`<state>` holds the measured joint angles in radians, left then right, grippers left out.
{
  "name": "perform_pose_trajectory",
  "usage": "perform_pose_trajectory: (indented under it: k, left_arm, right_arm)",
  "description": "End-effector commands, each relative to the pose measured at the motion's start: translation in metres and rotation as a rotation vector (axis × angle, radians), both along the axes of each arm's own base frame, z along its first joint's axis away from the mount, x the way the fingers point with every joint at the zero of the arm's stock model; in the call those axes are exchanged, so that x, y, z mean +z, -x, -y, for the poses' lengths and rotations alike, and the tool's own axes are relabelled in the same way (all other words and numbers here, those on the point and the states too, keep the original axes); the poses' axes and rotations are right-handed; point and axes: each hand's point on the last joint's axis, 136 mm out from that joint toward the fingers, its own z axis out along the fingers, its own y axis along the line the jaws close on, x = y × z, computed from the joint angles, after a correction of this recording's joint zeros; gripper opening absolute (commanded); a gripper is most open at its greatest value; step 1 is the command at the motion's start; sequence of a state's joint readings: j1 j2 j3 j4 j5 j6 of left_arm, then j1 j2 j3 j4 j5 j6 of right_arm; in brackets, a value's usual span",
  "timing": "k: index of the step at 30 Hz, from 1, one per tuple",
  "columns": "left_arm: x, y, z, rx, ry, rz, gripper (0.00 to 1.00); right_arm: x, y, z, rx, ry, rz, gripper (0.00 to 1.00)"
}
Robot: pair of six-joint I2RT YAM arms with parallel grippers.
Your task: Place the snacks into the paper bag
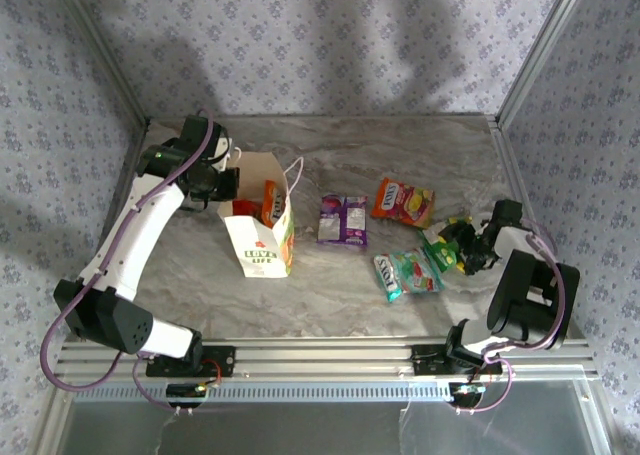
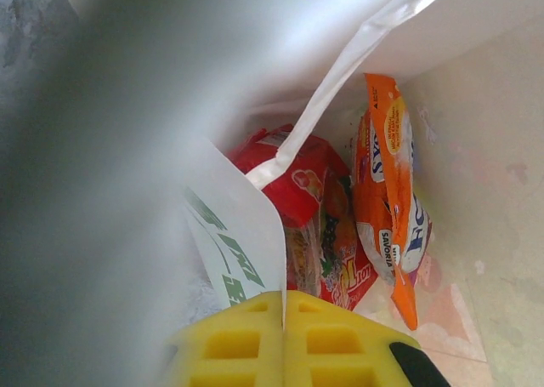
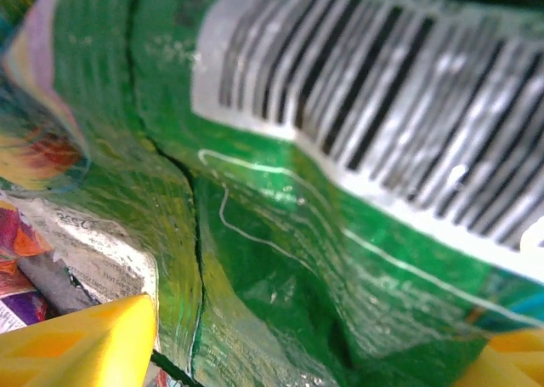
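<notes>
Right gripper sits astride green packet, right-middle of top view; jaws apart, packet between them, not yet pinched as far as I can tell; right arm nearer; bag stands well left, mouth held by left gripper, clamped on its wall.

Upright paper bag holds orange packet and red packet; purple packet, orange-yellow packet, teal packet, green packet lie rightward.

Laboratory robot cell: marble-patterned tabletop walled by floral-print panels at 9, 12 and 3 o'clock; aluminium rail at 6 o'clock carrying the left arm and right arm.
</notes>
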<state>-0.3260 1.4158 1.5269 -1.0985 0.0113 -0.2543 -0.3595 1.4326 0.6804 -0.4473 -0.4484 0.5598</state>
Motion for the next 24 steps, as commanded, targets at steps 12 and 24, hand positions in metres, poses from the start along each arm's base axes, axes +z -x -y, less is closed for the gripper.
perform_pose_trajectory:
  k: [12, 24]
  left_arm:
    - [-0.012, 0.004, -0.002, -0.002, -0.007, -0.046, 0.06]
    - [-0.005, 0.003, -0.002, 0.0, 0.003, -0.028, 0.06]
  right_arm:
    - [-0.013, -0.006, -0.008, 0.051, 0.004, -0.028, 0.42]
    - [0.016, 0.006, 0.0, 0.08, 0.101, -0.004, 0.25]
